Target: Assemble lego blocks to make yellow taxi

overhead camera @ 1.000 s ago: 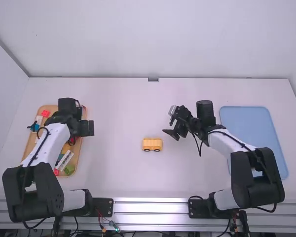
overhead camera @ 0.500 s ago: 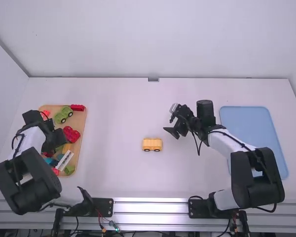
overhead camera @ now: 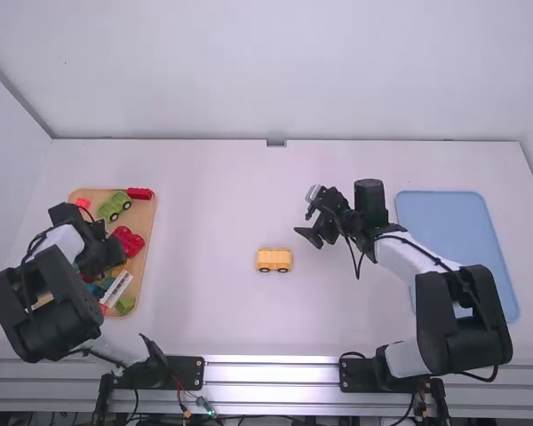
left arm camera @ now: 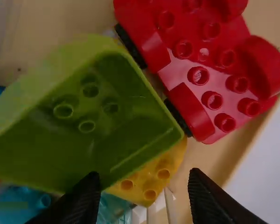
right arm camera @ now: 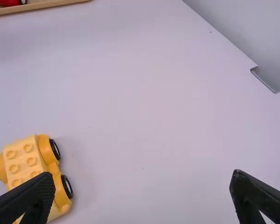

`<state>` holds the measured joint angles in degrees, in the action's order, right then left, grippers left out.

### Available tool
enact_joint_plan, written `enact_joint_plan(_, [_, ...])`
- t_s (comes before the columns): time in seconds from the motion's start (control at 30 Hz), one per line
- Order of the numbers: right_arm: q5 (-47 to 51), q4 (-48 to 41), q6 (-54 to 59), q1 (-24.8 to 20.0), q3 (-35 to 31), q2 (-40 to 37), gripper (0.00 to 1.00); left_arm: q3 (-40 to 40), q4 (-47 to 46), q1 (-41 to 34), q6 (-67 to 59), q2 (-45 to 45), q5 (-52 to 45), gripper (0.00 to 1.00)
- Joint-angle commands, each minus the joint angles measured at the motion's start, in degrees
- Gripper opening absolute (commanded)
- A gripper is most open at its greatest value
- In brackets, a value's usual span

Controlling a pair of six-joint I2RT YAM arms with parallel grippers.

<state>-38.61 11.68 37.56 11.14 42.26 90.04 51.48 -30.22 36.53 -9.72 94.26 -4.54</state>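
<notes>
Left arm has swung back from the tray's inner edge; its black gripper (left arm camera: pixel 143 173), jaws spread, now sits over the yellow studded plastic block (left arm camera: pixel 164 174) in the tan tray (overhead camera: pixel 138 271). Likely next: grasp it for the yellow wheeled brick base (overhead camera: pixel 274 259), mid-table, beside the right gripper (right arm camera: pixel 142 175), also spread.

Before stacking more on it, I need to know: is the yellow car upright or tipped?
Upright: the yellow car stands on its wheels, studs facing up.

High view's bright n pretty even, w/ glare on the metal rail (overhead camera: pixel 266 361) at 6 o'clock; L wrist view's dim tbh.
</notes>
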Motion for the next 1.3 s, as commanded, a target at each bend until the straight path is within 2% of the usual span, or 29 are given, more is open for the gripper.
enact_joint_plan(0.0, [-0.3, 0.1, -0.3, 0.1, 0.2, -0.3, 0.99, -0.5, 0.3, -0.1, -2.6, 2.8, 0.5, 0.5])
enact_joint_plan(0.23, [-0.3, 0.1, -0.3, 0.2, 0.2, -0.3, 0.99, -0.5, 2.0, -0.1, -3.5, 4.8, 1.1, 0.45])
enact_joint_plan(0.47, [-0.3, 0.1, -0.3, 0.1, 0.2, -0.3, 0.99, 1.0, 1.5, -0.2, 2.4, 4.8, 7.2, 0.5])
enact_joint_plan(0.73, [-0.3, 0.1, -0.3, 0.2, 0.2, -0.3, 0.99, 5.9, -6.7, -0.1, 2.6, 4.7, 5.3, 0.51])
enact_joint_plan(0.97, [-0.3, 0.1, -0.3, 0.1, 0.2, -0.3, 0.99, 4.3, -7.1, -0.3, -2.1, 4.7, 3.1, 0.54])
enact_joint_plan(1.07, [-0.3, 0.4, -0.3, 0.1, 0.2, -0.3, 0.99, 3.1, -6.4, -0.5, -5.4, 4.7, -0.7, 0.53])
enact_joint_plan(1.27, [-0.3, 0.5, -0.3, 0.1, 0.2, -0.3, 0.99, 2.8, -7.1, -0.5, -5.1, 4.7, -0.4, 0.5])
